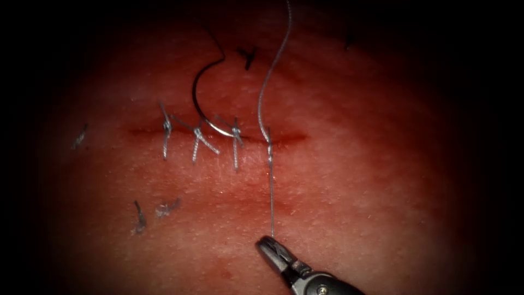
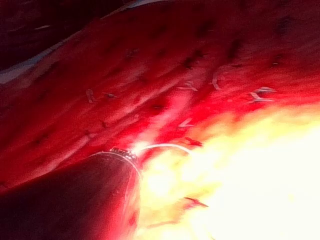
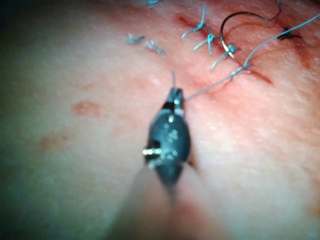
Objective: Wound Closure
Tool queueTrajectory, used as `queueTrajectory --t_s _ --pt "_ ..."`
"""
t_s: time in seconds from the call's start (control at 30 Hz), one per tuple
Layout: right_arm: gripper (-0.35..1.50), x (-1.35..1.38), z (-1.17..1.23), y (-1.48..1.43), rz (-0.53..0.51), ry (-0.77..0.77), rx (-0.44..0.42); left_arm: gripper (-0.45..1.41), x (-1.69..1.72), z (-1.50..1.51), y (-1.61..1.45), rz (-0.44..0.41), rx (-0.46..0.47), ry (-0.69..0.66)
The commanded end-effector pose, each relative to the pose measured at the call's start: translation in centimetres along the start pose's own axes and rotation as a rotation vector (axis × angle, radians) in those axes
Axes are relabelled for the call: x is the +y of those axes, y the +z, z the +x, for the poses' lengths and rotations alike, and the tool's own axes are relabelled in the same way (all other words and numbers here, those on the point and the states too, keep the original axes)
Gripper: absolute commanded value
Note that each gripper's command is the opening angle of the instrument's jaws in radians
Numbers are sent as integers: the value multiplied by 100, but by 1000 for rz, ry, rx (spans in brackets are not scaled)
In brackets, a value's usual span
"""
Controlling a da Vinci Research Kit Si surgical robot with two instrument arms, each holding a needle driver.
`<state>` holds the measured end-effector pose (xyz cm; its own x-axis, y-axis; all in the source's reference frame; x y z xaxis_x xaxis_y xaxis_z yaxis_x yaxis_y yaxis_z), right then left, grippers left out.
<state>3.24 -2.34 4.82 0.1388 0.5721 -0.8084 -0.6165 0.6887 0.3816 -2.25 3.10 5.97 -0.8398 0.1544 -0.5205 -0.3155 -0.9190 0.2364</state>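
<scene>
Needle (image 1: pixel 199 106) lies loose on the tissue (image 1: pixel 355 180), just above the cut (image 1: pixel 284 138). Right claw (image 1: pixel 267 244) pinches the thread (image 1: pixel 271 202) taut below. Right wrist view: same claw (image 3: pixel 174 92) clamped on thread (image 3: pixel 210 89), needle (image 3: pixel 235 20) beyond.

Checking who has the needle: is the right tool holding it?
No: the right tool grips the thread below the cut, while the needle lies free on the tissue.
</scene>
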Motion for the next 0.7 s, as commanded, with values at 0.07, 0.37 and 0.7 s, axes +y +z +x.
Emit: queueTrajectory --t_s 0.07,0.37,0.7 --pt "111 3 4 7 17 23 5 -45 13 16 -21 -44 -8 -27" --pt "130 21 22 -10 132 119 41 -45 80 43 -127 -118 48 -62" --pt "118 86 91 -9 340 32 94 -45 145 75 -186 -148 178 -60"
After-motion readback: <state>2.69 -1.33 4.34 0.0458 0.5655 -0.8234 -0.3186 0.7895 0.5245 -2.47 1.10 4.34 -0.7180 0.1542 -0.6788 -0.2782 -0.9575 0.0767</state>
